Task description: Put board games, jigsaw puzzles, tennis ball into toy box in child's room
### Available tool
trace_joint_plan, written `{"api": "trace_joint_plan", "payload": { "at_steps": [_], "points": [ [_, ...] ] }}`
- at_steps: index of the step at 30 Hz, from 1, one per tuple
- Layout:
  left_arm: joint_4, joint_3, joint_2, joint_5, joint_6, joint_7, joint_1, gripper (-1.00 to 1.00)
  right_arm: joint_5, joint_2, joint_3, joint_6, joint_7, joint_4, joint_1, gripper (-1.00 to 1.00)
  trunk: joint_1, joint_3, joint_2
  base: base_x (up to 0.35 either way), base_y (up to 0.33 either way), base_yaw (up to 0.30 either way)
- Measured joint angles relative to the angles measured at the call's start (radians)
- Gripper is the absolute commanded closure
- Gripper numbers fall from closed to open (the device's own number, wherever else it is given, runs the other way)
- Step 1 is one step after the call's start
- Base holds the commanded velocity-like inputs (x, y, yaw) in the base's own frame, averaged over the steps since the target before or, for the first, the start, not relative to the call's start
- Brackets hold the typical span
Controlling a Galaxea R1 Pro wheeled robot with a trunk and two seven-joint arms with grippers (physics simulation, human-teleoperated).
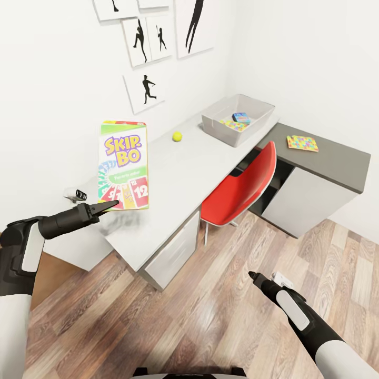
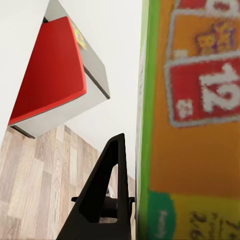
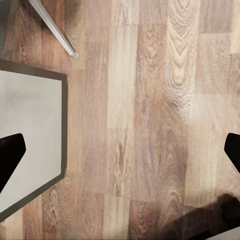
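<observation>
While it hangs upright above the near end of the desk, these lines run from left to right.
Left tool (image 1: 107, 205): clamped on the lower edge of the Skip-Bo box (image 1: 124, 166); in the left wrist view one dark finger (image 2: 102, 192) lies against the box's green edge (image 2: 192, 120).
Skip-Bo box: held on end, printed face toward the head camera, clear of the desk top, with a blurred shadow under it.
Desk (image 1: 173, 179): pale grey L-shaped top with white-grey drawers and a lower dark-grey section at the right.
Tennis ball (image 1: 177, 136): on the desk top, between the held box and the toy box, apart from both.
Toy box (image 1: 238, 119): light-grey bin at the far corner of the desk; inside it a small blue game box (image 1: 241, 118) and a multicoloured jigsaw puzzle (image 1: 228, 124).
Red chair (image 1: 245, 187): tucked at the desk's inner corner.
Second jigsaw puzzle (image 1: 302, 142): flat on the dark-grey section.
Right tool (image 3: 120, 152): fingers wide apart, holding nothing, over the wooden floor (image 1: 210, 316).
</observation>
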Motion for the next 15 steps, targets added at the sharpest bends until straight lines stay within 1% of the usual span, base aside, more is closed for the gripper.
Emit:
{"api": "trace_joint_plan", "payload": {
  "at_steps": [15],
  "points": [
    [0.0,0.0,0.0,0.0,0.0,0.0,0.0,1.0,0.0,0.001,0.0,0.001,0.0,0.0,0.0,-1.0,0.0,0.024,0.0,0.0,0.0,0.0]
  ]
}}
